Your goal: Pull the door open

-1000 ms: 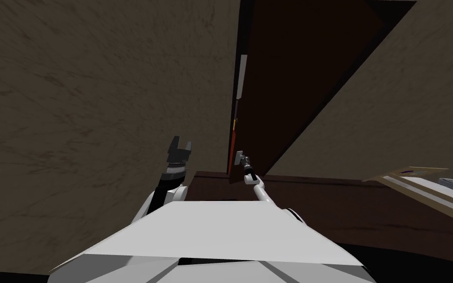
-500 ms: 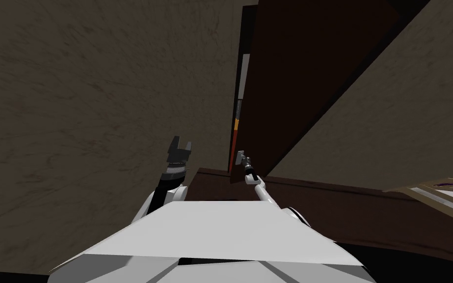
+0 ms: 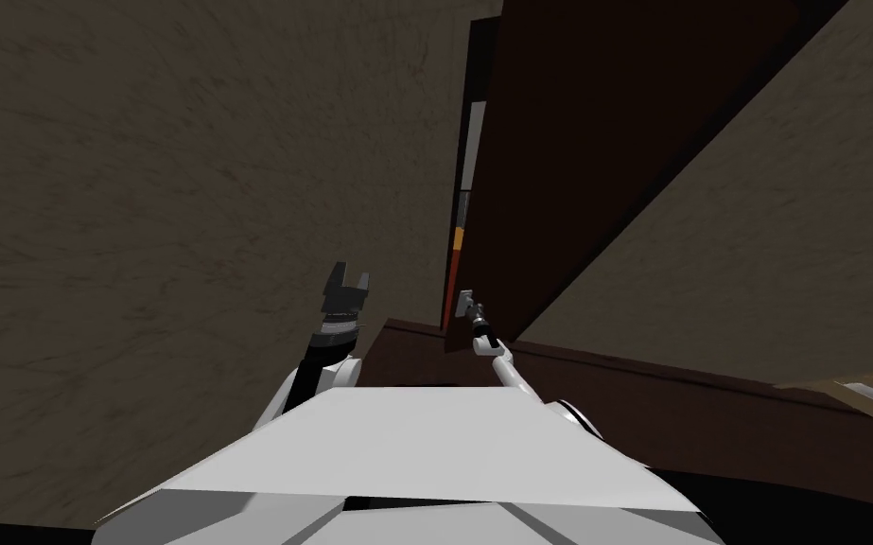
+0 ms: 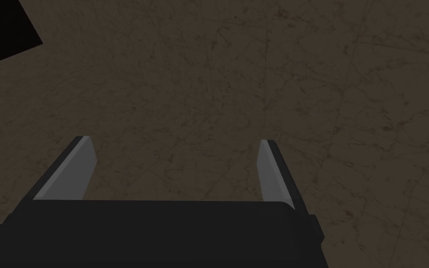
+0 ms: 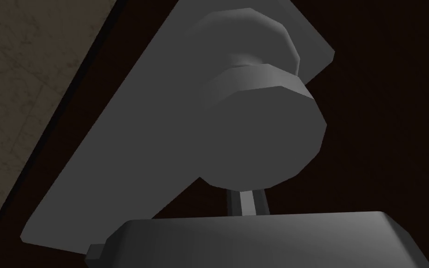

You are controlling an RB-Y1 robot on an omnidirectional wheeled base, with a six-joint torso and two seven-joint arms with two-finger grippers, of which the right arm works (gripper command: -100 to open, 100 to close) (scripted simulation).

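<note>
In the head view the door point(image 3: 595, 142) is a flat, dark brown slab, standing ajar from its frame; the narrow gap along its edge shows a thin strip banded grey, yellow and red point(image 3: 460, 237); the walls point(image 3: 169, 208) on both sides are a dull brown-grey with a streaked, mottled texture, and the floor point(image 3: 671, 397) is a smooth dark brown. The left gripper point(image 3: 344, 287) is raised in front of the wall, well apart from the door; the right gripper point(image 3: 474, 316), at the end of a slim white forearm, is right at the small grey knob point(image 3: 463, 302) on the door's free edge. In the left wrist view the two flat, blade-like fingers point(image 4: 79, 165) stand wide apart with nothing between them – the hand is released. In the right wrist view the knob point(image 5: 262, 128) is very near: a faceted, matt grey disc on a short neck, set on a flat grey oblong plate point(image 5: 153, 149) fixed to the dark door face point(image 5: 385, 116); it lies just above the gripper's grey body – whether the hand clasps it I cannot tell.
</note>
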